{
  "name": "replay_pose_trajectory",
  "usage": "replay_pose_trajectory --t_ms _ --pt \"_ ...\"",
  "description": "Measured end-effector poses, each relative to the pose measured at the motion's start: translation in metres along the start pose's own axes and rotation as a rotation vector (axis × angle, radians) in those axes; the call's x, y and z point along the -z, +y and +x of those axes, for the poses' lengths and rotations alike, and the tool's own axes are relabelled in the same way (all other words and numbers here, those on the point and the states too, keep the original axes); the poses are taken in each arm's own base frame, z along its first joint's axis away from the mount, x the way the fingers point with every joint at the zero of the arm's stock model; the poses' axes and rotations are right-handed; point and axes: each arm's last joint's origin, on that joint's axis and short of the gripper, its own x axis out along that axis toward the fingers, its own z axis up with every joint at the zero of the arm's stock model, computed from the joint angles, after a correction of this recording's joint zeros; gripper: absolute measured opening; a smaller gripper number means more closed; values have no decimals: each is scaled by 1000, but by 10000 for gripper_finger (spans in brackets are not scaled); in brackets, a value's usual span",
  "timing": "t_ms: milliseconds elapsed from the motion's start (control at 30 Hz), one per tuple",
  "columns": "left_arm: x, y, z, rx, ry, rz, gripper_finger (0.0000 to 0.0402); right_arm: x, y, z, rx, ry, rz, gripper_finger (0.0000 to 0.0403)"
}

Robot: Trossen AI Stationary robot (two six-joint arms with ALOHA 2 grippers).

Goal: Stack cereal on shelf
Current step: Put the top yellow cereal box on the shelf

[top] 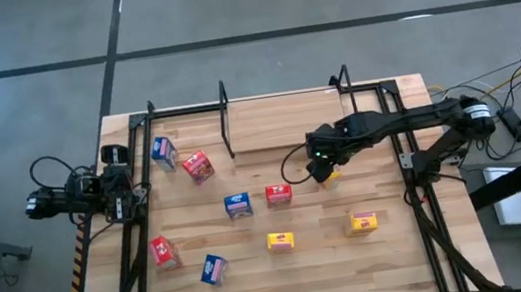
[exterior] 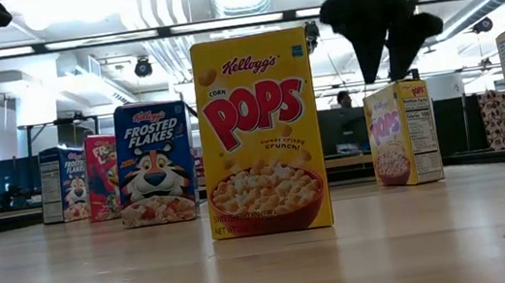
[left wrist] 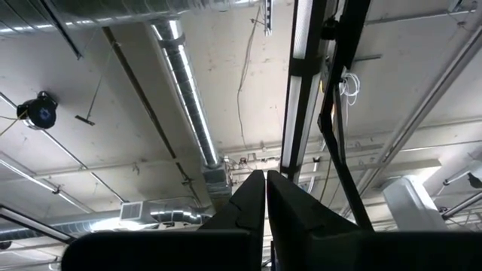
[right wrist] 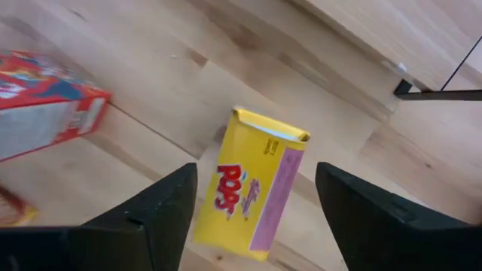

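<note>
My right gripper [top: 324, 166] hangs open over a yellow cereal box [right wrist: 252, 192] that stands upright on the table. Its fingers stand on either side above the box without touching it. The low view shows the right gripper [exterior: 386, 67] clear above that yellow box [exterior: 403, 133]. Other boxes stand scattered: blue [top: 163, 153], red [top: 198, 166], blue [top: 238, 205], red [top: 278, 195], yellow [top: 280, 241], yellow [top: 363, 221], red [top: 163, 252], blue [top: 213, 269]. The shelf [top: 288, 127] sits at the far edge. My left gripper [left wrist: 265, 197] is shut, parked at the table's left edge and pointing up at the ceiling.
A red box [right wrist: 45, 113] stands close beside the yellow one, toward the table's left. The shelf's black frame posts [top: 227, 120] rise at the far side, and black rails [top: 410, 167] run along both table sides. Bare wood lies between the gripper and the shelf.
</note>
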Motion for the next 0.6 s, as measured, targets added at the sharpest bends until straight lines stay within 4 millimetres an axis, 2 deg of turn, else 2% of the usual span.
replay_pose_trajectory --t_ms 267,600 --pt "0 0 0 0 0 -1 0 -2 7 18 47 44 -30 243" --pt "0 0 0 0 0 -1 0 -2 7 19 49 50 -30 192"
